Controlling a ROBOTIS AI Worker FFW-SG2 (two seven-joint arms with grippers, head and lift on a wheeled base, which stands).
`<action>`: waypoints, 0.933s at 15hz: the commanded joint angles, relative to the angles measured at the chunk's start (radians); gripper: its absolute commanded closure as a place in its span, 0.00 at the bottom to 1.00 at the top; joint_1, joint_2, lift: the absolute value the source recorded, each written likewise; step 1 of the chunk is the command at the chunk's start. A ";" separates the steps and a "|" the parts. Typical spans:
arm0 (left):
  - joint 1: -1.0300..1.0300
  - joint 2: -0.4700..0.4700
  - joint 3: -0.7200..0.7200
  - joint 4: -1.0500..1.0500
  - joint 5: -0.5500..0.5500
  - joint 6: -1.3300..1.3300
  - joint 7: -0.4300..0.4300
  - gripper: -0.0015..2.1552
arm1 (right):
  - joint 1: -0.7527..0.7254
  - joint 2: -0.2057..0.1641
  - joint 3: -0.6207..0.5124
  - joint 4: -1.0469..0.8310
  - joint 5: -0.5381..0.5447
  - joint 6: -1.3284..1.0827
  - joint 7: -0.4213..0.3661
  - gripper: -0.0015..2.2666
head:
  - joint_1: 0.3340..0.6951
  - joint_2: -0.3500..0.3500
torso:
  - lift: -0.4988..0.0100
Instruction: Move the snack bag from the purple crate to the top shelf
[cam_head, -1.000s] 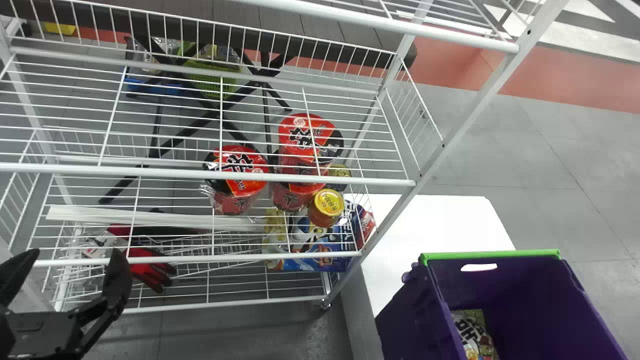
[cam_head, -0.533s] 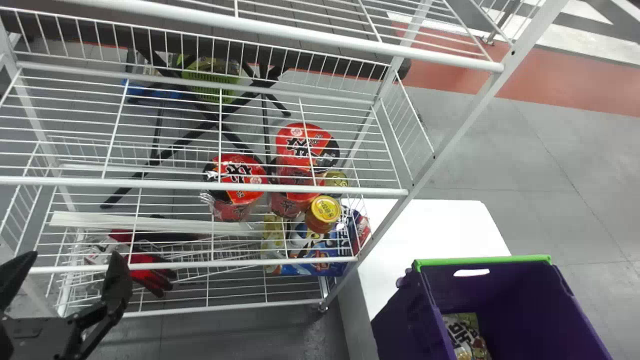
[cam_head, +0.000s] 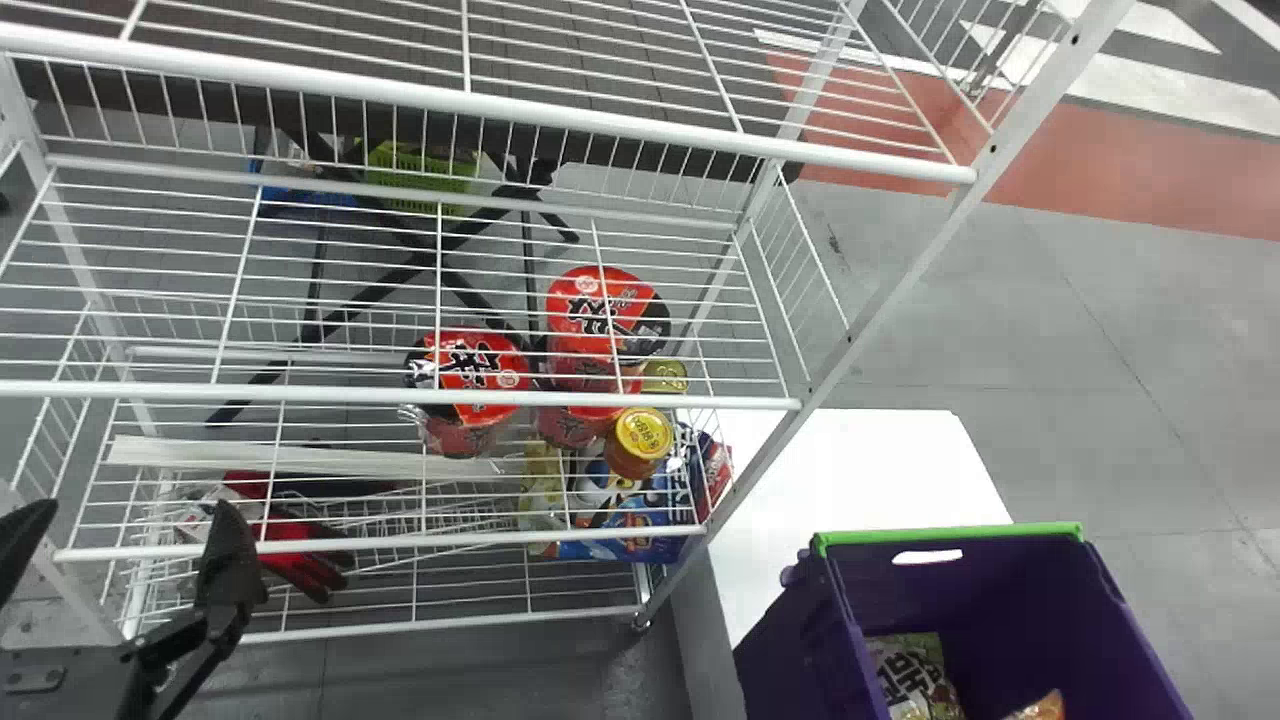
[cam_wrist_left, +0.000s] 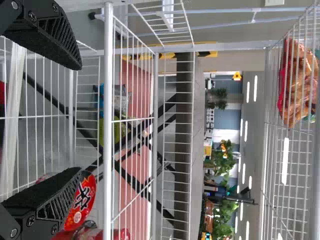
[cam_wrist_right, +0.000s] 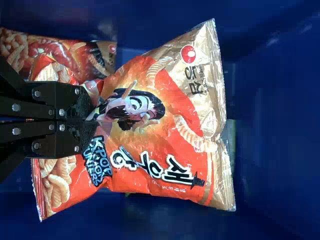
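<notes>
Left claw: the left gripper (cam_head: 138, 505) is waiting at the head view's lower left, in front of the wire rack (cam_head: 700, 530), its two fingers spread with nothing between them.
Right claw: the right gripper (cam_wrist_right: 95, 121) is pinching the snack bag (cam_wrist_right: 150, 135), its fingers closed on the orange wrapper near one side.
Snack bag: it is hanging inside the purple crate (cam_head: 835, 640), partly overlapping another red bag (cam_wrist_right: 65, 50).
Crate: it is standing to the right of the rack, with a green strip (cam_head: 950, 532) running along its far rim and a green-and-white packet (cam_head: 915, 672) resting inside.
White table: the white surface (cam_head: 870, 460) is extending beyond the crate, beside the rack.
Rack: red gloves (cam_head: 300, 565) are lying low on the left; red noodle cups (cam_head: 470, 375), a yellow-lidded jar (cam_head: 638, 445) and a blue box (cam_head: 625, 540) are sitting farther right, showing through the wires.
Higher shelf: an orange-red packet (cam_wrist_left: 297, 82) is resting on wires in the left wrist view.
Behind: a dark table (cam_head: 600, 125) is standing past the rack, a green basket (cam_head: 420, 175) appearing beneath it.
</notes>
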 joint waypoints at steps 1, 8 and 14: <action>0.002 0.004 -0.001 -0.007 -0.003 0.000 0.002 0.04 | 0.000 -0.004 -0.007 -0.005 0.000 0.010 0.001 0.76 | 1.00 0.00 | 0.35; 0.007 0.004 -0.015 -0.024 -0.020 0.009 0.003 0.04 | 0.000 -0.004 -0.027 -0.017 0.000 0.013 0.015 0.76 | 1.00 0.00 | 0.40; 0.005 0.004 -0.020 -0.024 -0.023 0.009 0.003 0.04 | -0.003 -0.001 -0.027 -0.029 0.000 0.032 0.020 0.76 | 1.00 0.00 | 0.45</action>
